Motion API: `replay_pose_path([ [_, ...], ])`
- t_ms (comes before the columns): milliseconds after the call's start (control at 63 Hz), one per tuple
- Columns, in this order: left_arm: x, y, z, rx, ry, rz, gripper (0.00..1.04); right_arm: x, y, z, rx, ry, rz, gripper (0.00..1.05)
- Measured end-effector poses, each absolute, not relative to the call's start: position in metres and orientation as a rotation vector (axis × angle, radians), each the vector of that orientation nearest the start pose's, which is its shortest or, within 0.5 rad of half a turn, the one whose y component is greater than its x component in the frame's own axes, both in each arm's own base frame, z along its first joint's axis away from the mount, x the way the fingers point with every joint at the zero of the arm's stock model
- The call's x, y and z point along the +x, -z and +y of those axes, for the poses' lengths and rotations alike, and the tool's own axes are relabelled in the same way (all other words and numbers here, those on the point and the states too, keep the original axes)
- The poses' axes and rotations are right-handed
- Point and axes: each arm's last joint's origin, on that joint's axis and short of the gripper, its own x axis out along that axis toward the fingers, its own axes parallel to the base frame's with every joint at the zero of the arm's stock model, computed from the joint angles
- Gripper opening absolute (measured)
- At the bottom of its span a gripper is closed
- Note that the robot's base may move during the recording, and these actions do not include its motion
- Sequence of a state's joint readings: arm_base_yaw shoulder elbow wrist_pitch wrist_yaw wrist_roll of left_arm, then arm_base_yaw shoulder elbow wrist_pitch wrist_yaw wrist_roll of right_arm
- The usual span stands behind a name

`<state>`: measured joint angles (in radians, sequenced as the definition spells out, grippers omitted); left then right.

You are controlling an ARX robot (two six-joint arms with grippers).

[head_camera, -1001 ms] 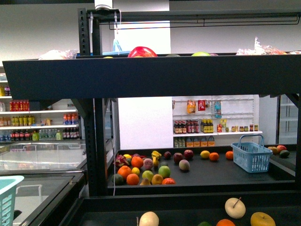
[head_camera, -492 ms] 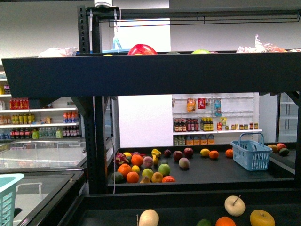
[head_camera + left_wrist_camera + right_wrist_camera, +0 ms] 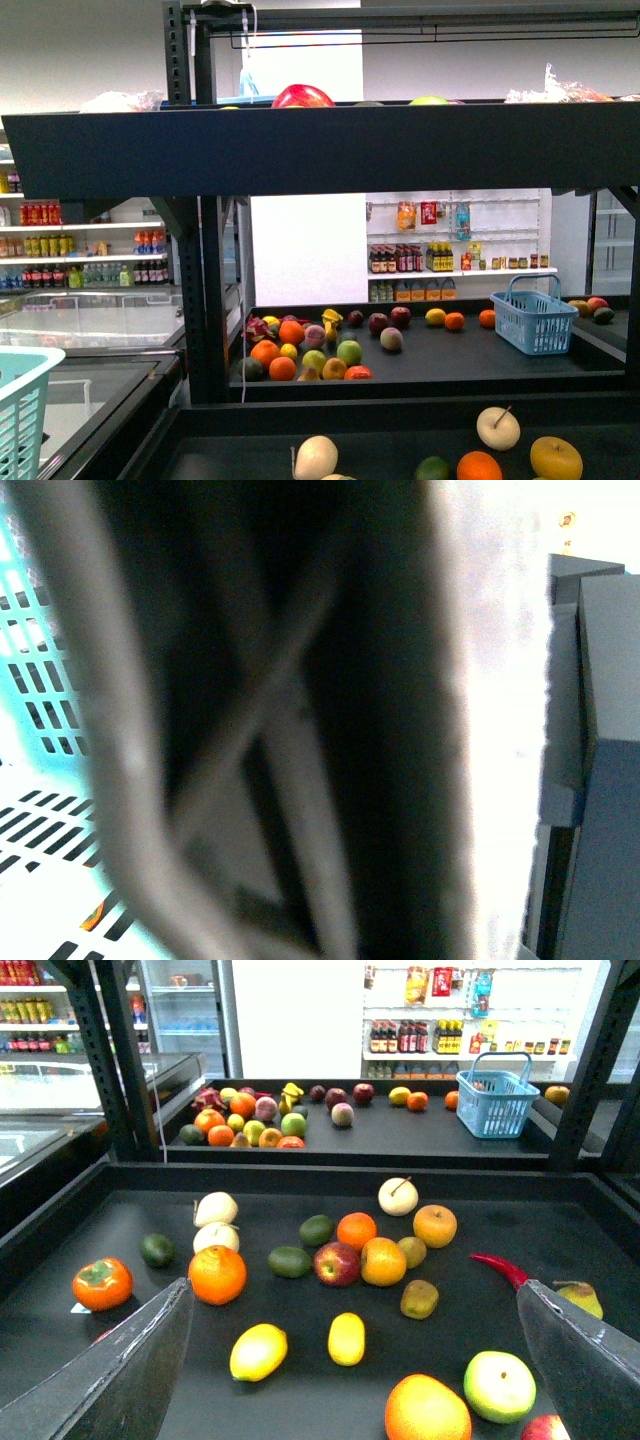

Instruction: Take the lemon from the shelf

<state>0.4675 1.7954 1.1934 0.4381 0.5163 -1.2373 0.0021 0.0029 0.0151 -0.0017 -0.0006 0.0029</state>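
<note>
Lemon [image 3: 258, 1351]: lower left of centre in right wrist frame, lying on shelf [image 3: 270, 1200] floor among loose fruit. Right gripper [image 3: 352, 1288] spread wide, empty, hovering above pile. Shift toward lemon, centre over it, close across short axis, not pointed ends. Mind yellow oval fruit [image 3: 346, 1338] just beside it and orange [image 3: 217, 1274] just above it in frame. Squeeze gently; skin probably slick. Lift straight up, clear of front lip. Left wrist view blurred, teal basket [image 3: 30, 650] close; left jaws unreadable.
</note>
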Motion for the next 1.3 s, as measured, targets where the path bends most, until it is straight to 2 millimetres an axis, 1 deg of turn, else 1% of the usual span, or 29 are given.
replay_pose_path([
  [111,0.363,-0.268,0.161,-1.259,-0.013,0.177,0.13,0.097,-0.168,0.0,0.003,-0.003,-0.01,0.97],
  [222,0.354,-0.283,0.145,-1.198,0.052,0.213,0.13,0.097,-0.168,0.0,0.003,-0.003,-0.01,0.97],
  [365,0.343,-0.304,0.115,-1.119,0.191,0.257,0.12,0.097,-0.168,0.0,0.003,-0.003,-0.01,0.97],
  [397,0.342,-0.305,0.111,-1.112,0.208,0.267,0.12,0.097,-0.168,0.0,0.003,-0.003,-0.01,0.97],
  [492,0.338,-0.309,0.089,-1.071,0.297,0.328,0.12,0.097,-0.168,0.0,0.003,-0.003,-0.01,0.97],
  [588,0.336,-0.305,0.064,-1.039,0.391,0.412,0.12,0.097,-0.168,0.0,0.003,-0.003,-0.01,0.97],
  [683,0.335,-0.297,0.04,-1.014,0.465,0.491,0.12,0.097,-0.168,0.0,0.003,-0.003,-0.01,0.97],
  [731,0.336,-0.291,0.023,-0.995,0.508,0.536,0.12,0.097,-0.168,0.0,0.003,-0.003,-0.01,0.97],
  [778,0.336,-0.289,0.012,-0.981,0.534,0.559,0.12,0.097,-0.168,0.0,0.003,-0.003,-0.01,0.97],
  [969,0.338,-0.286,-0.023,-0.902,0.633,0.602,0.12,0.097,-0.168,0.0,0.003,-0.003,-0.01,0.97],
  [1016,0.342,-0.282,-0.033,-0.883,0.658,0.623,0.12,0.097,-0.168,0.0,0.003,-0.003,-0.01,0.97],
  [1143,0.353,-0.273,-0.054,-0.859,0.698,0.674,0.12,0.097,-0.168,0.0,0.003,-0.003,-0.01,0.97],
  [1302,0.367,-0.272,-0.075,-0.835,0.748,0.692,0.12,0.097,-0.168,0.0,0.002,-0.003,-0.01,0.97],
])
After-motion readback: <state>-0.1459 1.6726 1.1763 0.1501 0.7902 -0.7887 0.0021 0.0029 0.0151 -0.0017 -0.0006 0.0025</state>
